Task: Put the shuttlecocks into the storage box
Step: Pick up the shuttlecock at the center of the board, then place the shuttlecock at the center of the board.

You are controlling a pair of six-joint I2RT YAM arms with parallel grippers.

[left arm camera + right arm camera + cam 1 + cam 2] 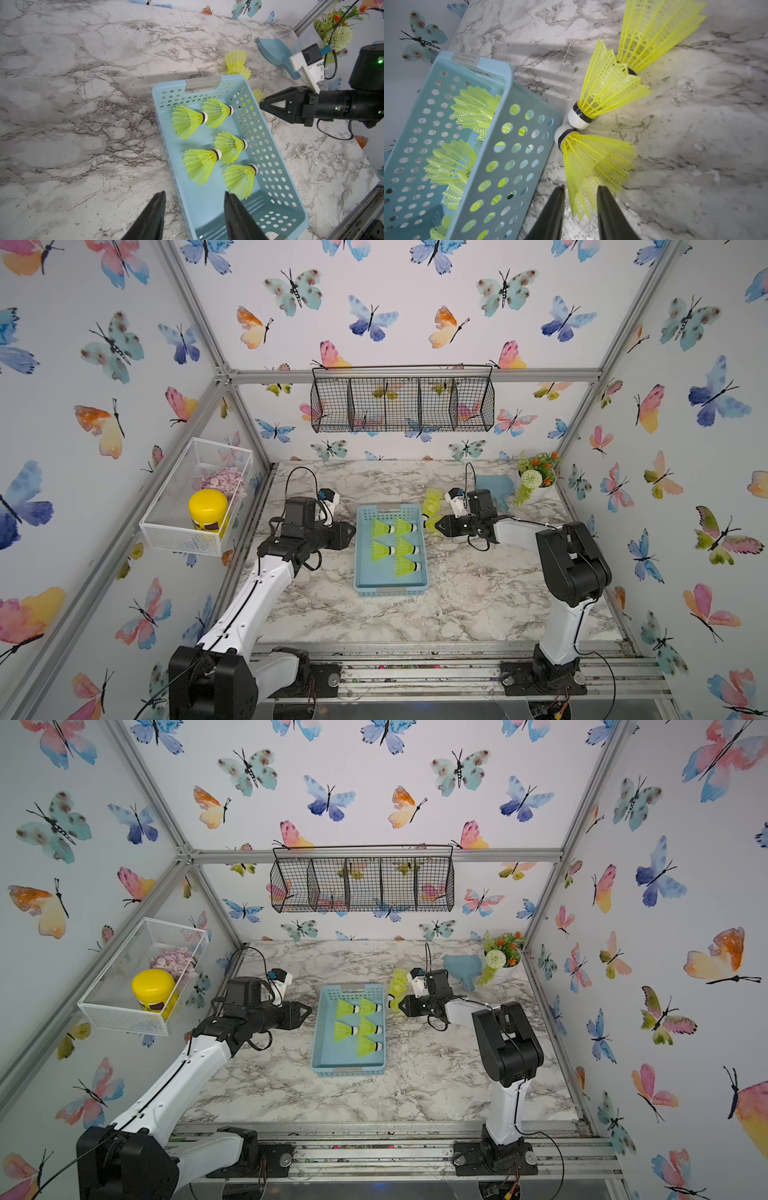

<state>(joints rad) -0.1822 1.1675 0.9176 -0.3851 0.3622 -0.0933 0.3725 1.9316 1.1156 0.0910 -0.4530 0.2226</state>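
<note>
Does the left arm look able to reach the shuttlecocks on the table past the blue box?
Probably not easily: the box lies between the left gripper and those shuttlecocks, and the right gripper is astride the nearest one.

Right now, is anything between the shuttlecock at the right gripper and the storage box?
Only the perforated side wall of the storage box: the shuttlecock between the right gripper's jaws lies outside it and must go over the rim.

Eight shuttlecocks point(380, 528) in all: five inside the storage box point(390, 591), three outside it. One storage box. Two grippers: one left gripper point(195, 207), one right gripper point(580, 199). One black wire basket point(403, 404), one white mesh basket point(183, 531), one yellow-lidded jar point(208, 508), one blue scoop point(494, 485), one potted plant point(536, 475).
</note>
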